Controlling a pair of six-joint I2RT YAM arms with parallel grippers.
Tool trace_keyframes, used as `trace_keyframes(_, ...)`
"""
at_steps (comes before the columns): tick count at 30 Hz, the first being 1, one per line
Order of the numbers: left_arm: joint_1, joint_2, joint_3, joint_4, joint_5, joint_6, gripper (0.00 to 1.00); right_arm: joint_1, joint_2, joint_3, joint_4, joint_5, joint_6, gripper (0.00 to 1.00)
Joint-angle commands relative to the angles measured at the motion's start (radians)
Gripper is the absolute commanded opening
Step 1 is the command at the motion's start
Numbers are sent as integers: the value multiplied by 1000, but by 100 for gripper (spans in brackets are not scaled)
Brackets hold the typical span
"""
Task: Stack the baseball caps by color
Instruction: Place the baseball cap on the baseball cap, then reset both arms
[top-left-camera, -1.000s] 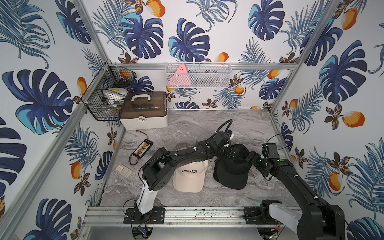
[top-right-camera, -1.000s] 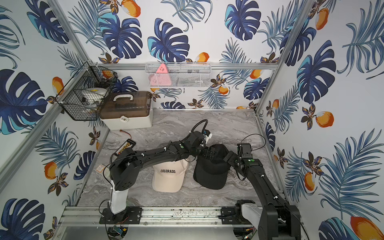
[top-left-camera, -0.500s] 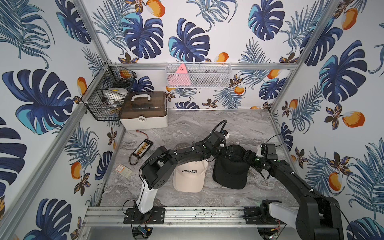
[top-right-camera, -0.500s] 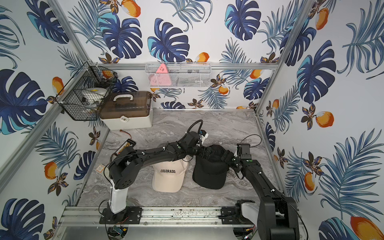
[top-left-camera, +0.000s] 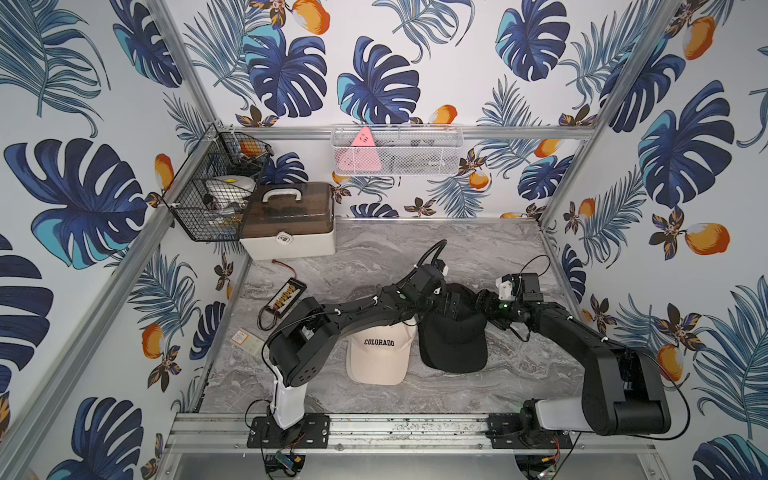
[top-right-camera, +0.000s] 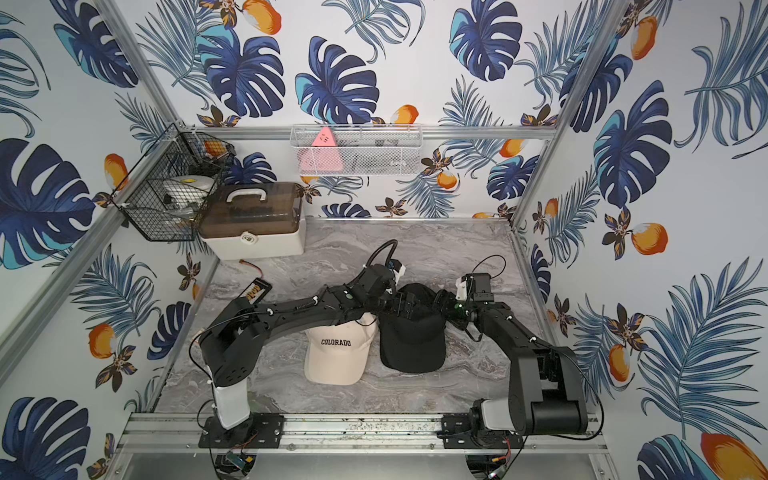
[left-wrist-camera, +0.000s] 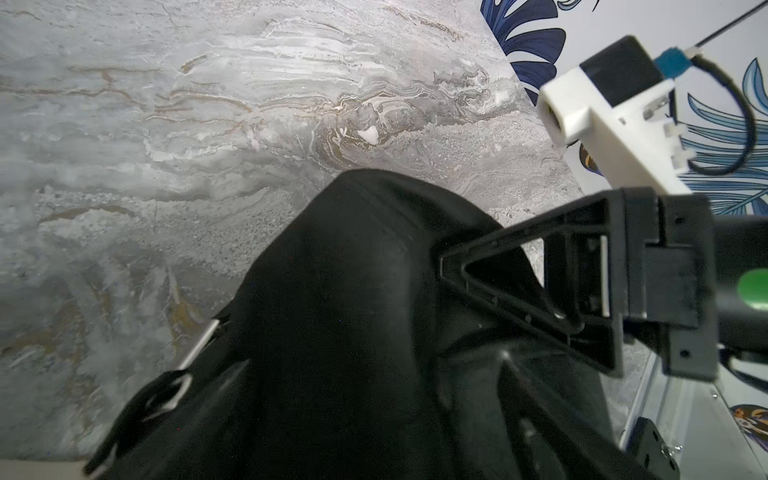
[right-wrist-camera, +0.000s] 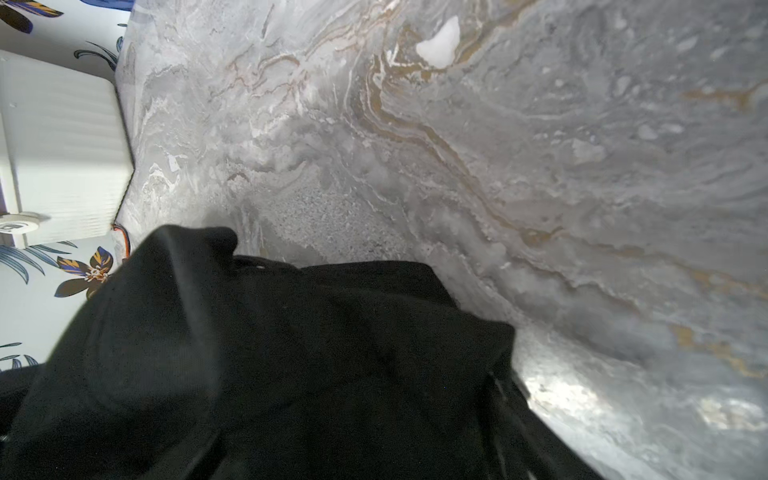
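**Two cap piles are shown side by side on the grey marble-patterned tabletop (top-left-camera: 374, 257), with both grippers at the black one.**

The cream fabric baseball cap with black "COLORADO" lettering (top-left-camera: 380, 357) is laid near the front middle of the table, brim toward the aluminium front rail (top-left-camera: 415, 428), its crown partly covered by the black left arm (top-left-camera: 365, 311). Just beside it, on the right arm's side, the plain black fabric baseball cap (top-left-camera: 453, 345) is laid with its brim likewise frontward. How many caps are stacked under each cannot be told. The left gripper (top-left-camera: 449, 306) is set on the black crown from the cream side; it is wide open. The right gripper (top-left-camera: 478, 305) is set there from the opposite side. In the left wrist view its black triangular fingers (left-wrist-camera: 449, 259) are seen spread wide, released, with a fold of black fabric bulging between them.
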Motion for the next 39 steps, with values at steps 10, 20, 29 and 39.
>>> trace_keyframes(10, 1, -130, 8, -26, -150, 86, 99, 0, -151, 150, -160, 224, -34, 100)
trace_keyframes(20, 46, -404, -101, 8, -485, 161, 99, -29, -108, 234, -41, 596, -139, 100)
trace_keyframes(29, 371, -644, -351, 47, -577, 335, 97, -108, 116, 233, 117, 624, -179, 100)
trace_keyframes(39, 593, -655, -705, 354, -611, 444, 97, -125, 168, 23, 390, 590, -214, 100)
